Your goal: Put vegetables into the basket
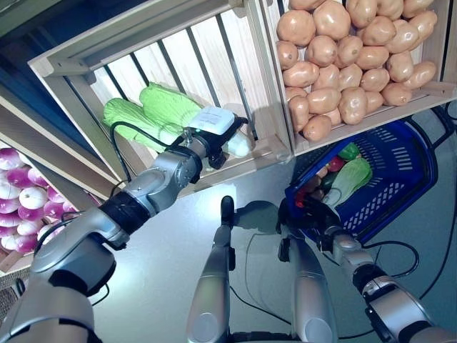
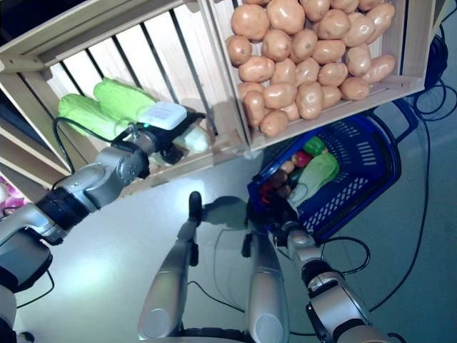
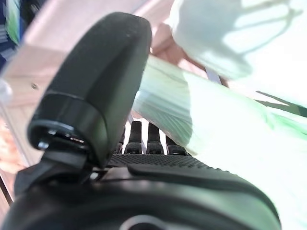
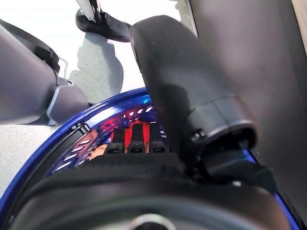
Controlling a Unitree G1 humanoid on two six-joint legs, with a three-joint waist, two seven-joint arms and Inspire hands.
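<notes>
My left hand [image 1: 216, 151] reaches into the slatted wooden crate [image 1: 143, 43] on the stand. Its thumb and fingers are open round the white stem end of a pale green napa cabbage [image 1: 240, 145], which still rests on the crate's floor. In the left wrist view the cabbage [image 3: 216, 129] lies between the thumb [image 3: 96, 81] and the fingers. The blue plastic basket [image 1: 410, 168] stands on the floor at the right. It holds a napa cabbage [image 1: 350, 179], a green vegetable [image 1: 350, 150] and a red one [image 1: 335, 163]. My right hand [image 1: 303, 211] is open at the basket's near rim [image 4: 57, 139].
A second napa cabbage [image 1: 128, 118] lies beside the one at my left hand in the crate. A crate of potatoes [image 1: 343, 57] overhangs the basket's far side. A lower shelf [image 1: 18, 207] with purple and white vegetables is at the far left. Grey floor [image 1: 164, 257] lies between.
</notes>
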